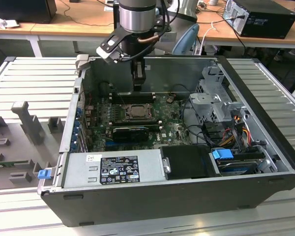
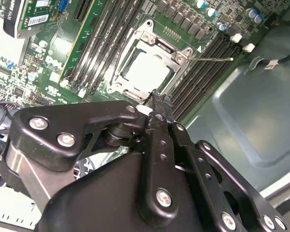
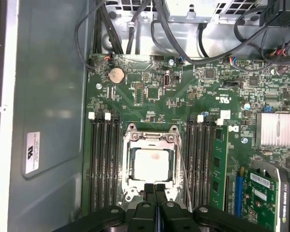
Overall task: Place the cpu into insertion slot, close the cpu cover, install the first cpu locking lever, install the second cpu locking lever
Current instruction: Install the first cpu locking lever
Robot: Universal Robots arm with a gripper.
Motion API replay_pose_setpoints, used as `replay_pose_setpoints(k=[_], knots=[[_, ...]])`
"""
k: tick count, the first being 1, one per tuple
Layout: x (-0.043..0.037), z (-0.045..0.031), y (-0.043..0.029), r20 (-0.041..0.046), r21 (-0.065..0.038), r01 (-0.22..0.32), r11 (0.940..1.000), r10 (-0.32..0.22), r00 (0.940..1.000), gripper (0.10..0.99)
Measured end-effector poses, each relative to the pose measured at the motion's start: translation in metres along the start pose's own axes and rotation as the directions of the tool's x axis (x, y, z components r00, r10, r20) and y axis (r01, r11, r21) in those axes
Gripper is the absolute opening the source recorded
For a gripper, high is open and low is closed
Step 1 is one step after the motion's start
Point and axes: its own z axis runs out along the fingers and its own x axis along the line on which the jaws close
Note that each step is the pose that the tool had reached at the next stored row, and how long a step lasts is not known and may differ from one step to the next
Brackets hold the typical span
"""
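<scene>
The cpu (image 3: 152, 164) lies flat in the insertion slot (image 1: 135, 112), its pale metal top showing through the window of the cpu cover (image 3: 151, 137). The cover lies down flat around the cpu (image 2: 146, 72). A thin wire locking lever (image 2: 210, 59) sticks out from one corner of the socket, away from the board. My gripper (image 3: 155, 191) hangs just above the socket's edge, shut, with nothing between its fingertips. In the exterior view the gripper (image 1: 139, 87) points down inside the case, above the back of the socket.
Long black memory slots (image 3: 104, 164) flank the socket on both sides. A black graphics card (image 1: 130, 132) lies in front of it. The power supply (image 1: 113, 169), drive cage (image 1: 214, 105), cables (image 3: 183, 43) and grey case wall (image 3: 48, 121) hem in the board.
</scene>
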Motion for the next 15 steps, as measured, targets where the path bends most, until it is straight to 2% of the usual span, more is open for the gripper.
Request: replay_pose_setpoints(k=[4,5,8,11,15], knots=[[0.0002,-0.0070,0.0002,0.0000,0.000,0.000,1.0000,0.000,1.0000,0.106],[0.0003,-0.0144,0.0005,0.0000,0.000,0.000,1.0000,0.000,1.0000,0.106],[0.0007,-0.0300,0.0011,0.0000,0.000,0.000,1.0000,0.000,1.0000,0.106],[0.0008,-0.0309,0.0011,-0.0008,0.001,0.010,1.0000,-0.010,1.0000,0.106],[0.0007,-0.0308,0.0011,-0.0040,0.003,0.103,0.9947,-0.103,0.9947,0.106]])
